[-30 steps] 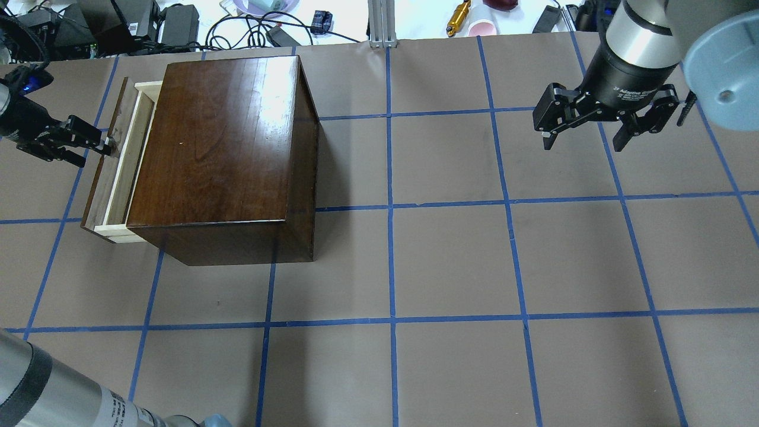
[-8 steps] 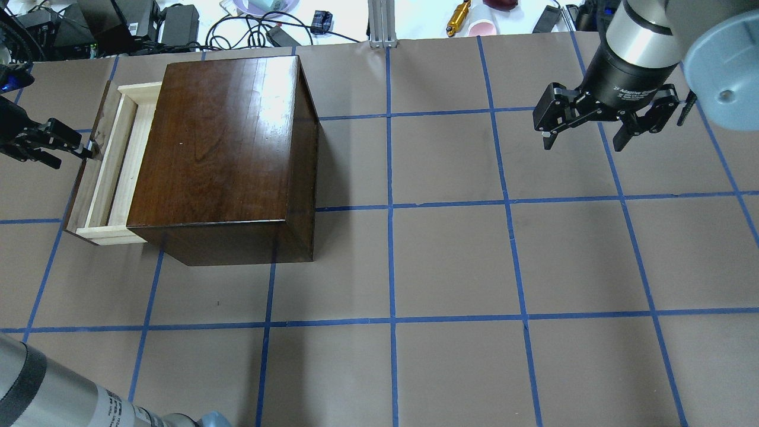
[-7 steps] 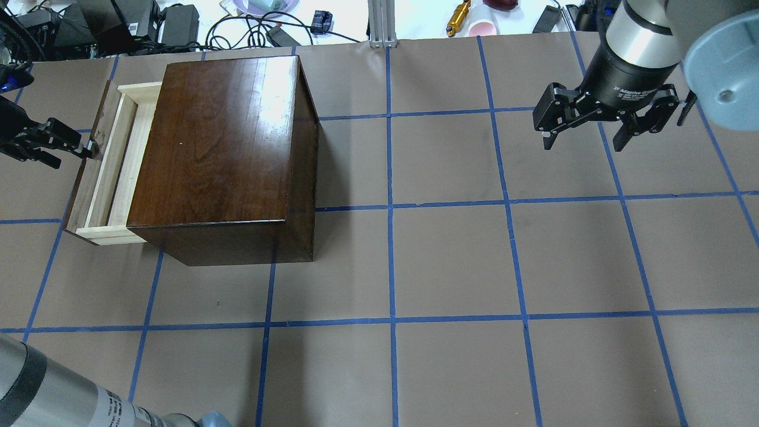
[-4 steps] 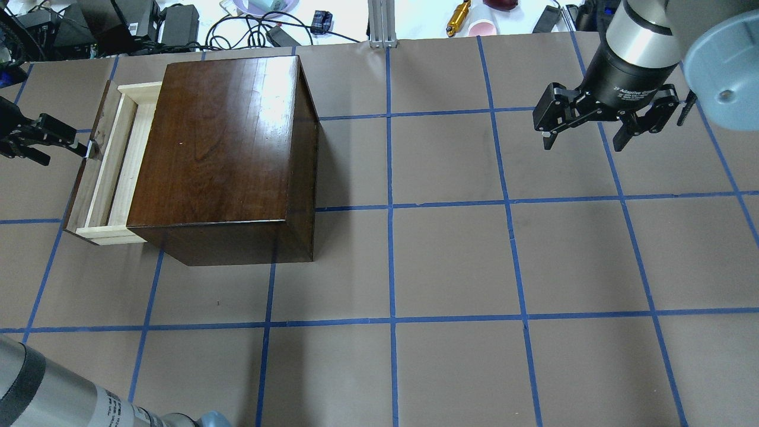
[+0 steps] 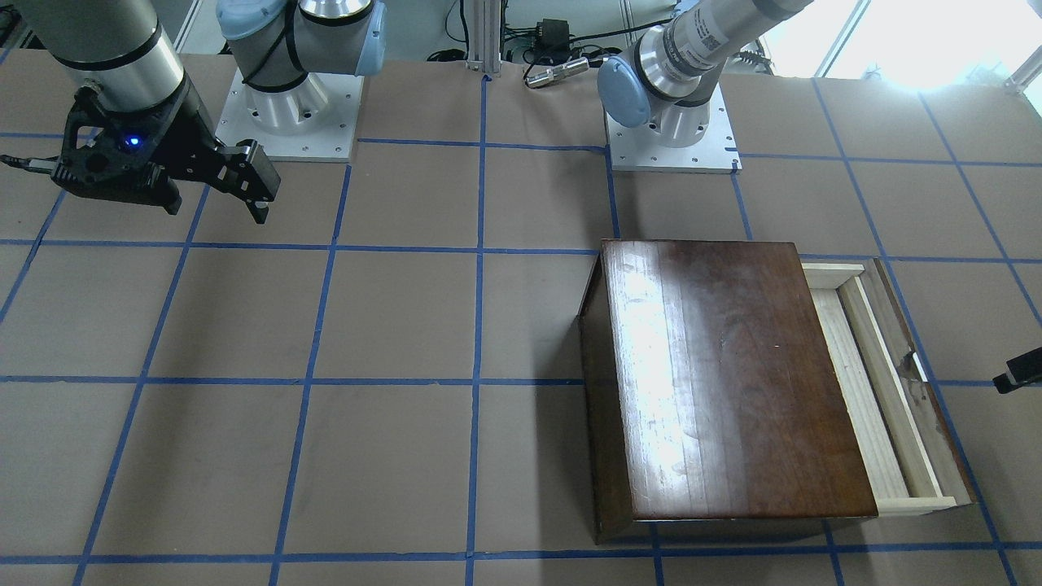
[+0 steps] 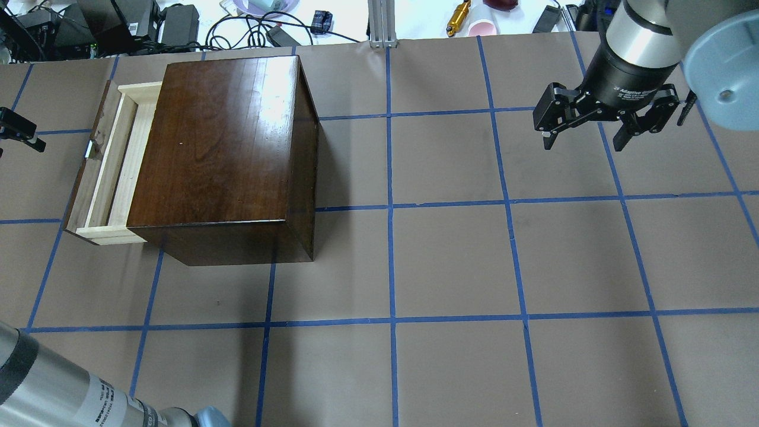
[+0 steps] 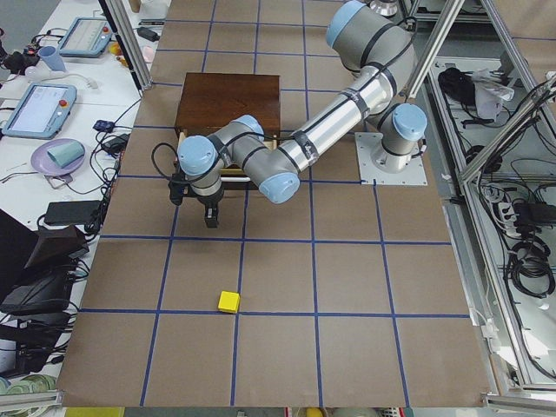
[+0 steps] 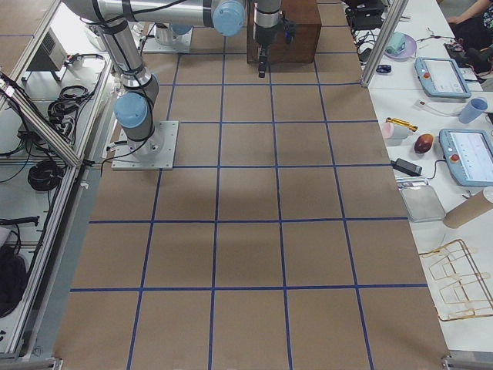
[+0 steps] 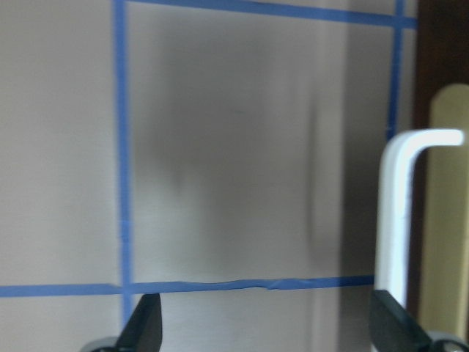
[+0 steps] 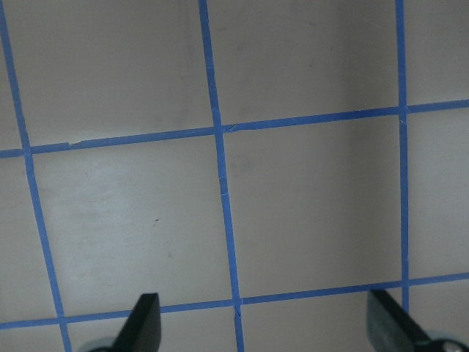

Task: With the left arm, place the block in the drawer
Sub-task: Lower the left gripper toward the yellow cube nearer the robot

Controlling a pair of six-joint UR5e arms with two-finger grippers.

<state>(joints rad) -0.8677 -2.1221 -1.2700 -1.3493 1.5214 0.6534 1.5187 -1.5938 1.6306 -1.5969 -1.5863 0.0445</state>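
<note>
**A:** Which step is this?

**B:** Between opening and fetching, I'd say. The drawer (image 6: 112, 172) stands part-way out of the cabinet (image 6: 219, 148). The left claw (image 9: 267, 334) hangs near the silvery handle (image 9: 396, 220) without touching it, fingers spread, gripping nothing.

**A:** And the block (image 7: 229, 301)?

**B:** It lies on the desk (image 6: 450, 261), lower middle of the left-side view, well apart from the cabinet. Next, the left claw must travel there, descend and close on it. The right claw (image 6: 584, 127) idles upper right in the overhead view, spread and empty.
</note>
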